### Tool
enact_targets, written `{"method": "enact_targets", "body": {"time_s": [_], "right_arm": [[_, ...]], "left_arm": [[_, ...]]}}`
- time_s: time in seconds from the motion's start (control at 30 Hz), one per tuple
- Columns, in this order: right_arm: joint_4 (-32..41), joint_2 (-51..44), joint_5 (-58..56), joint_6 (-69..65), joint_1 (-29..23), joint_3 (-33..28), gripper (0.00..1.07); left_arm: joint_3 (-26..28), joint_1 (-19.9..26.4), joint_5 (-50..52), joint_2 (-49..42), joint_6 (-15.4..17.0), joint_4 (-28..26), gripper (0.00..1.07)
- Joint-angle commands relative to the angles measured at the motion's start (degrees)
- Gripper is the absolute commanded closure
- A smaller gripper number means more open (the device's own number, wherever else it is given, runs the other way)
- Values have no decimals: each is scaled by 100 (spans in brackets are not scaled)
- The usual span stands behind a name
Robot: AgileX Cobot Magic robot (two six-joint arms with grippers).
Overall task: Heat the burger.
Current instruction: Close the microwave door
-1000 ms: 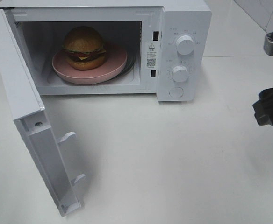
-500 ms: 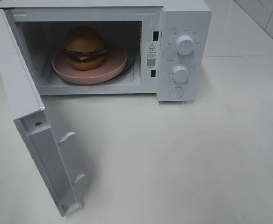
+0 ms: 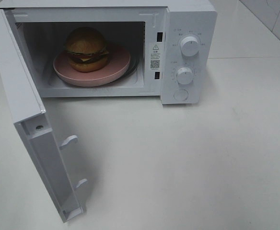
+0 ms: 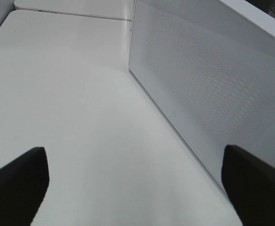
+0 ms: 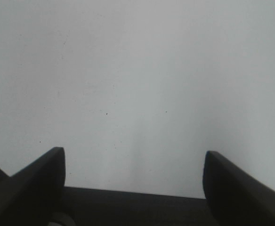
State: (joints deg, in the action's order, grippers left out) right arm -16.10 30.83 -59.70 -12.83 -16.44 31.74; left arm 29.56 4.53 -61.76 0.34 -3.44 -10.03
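Note:
The burger (image 3: 86, 49) sits on a round pink plate (image 3: 118, 66) inside the white microwave (image 3: 188, 19), whose door (image 3: 22, 110) stands wide open to the left. Neither gripper shows in the exterior high view. In the left wrist view my left gripper (image 4: 137, 188) is open and empty over the white table, beside the perforated outer face of the door (image 4: 208, 89). In the right wrist view my right gripper (image 5: 135, 183) is open and empty above bare white table.
The microwave has two knobs (image 3: 190, 46) and a button on its right panel. The white table (image 3: 188, 158) stretches in front of the microwave. A tiled wall shows at the far right corner.
The right arm, seen at the right edge a second ago, has withdrawn out of the exterior high view. The burger, plate and door have not moved.

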Motion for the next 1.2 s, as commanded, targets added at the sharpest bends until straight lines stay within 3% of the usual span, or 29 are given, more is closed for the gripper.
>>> {"method": "enact_targets", "body": {"time_s": [0.03,0.17,0.53,1.2], "right_arm": [[11,-768,-46,103,40,-149,32],[11,-1238,52,115,206,-149,32],[521,-3065,487,905,1467,-344,32],[573,-3249,487,917,1564,-350,32]], "left_arm": [[0,-29,46,11,11,-29,16],[0,-29,46,11,11,-29,16],[0,-29,46,11,11,-29,16],[0,-29,46,23,11,-29,16]]}}
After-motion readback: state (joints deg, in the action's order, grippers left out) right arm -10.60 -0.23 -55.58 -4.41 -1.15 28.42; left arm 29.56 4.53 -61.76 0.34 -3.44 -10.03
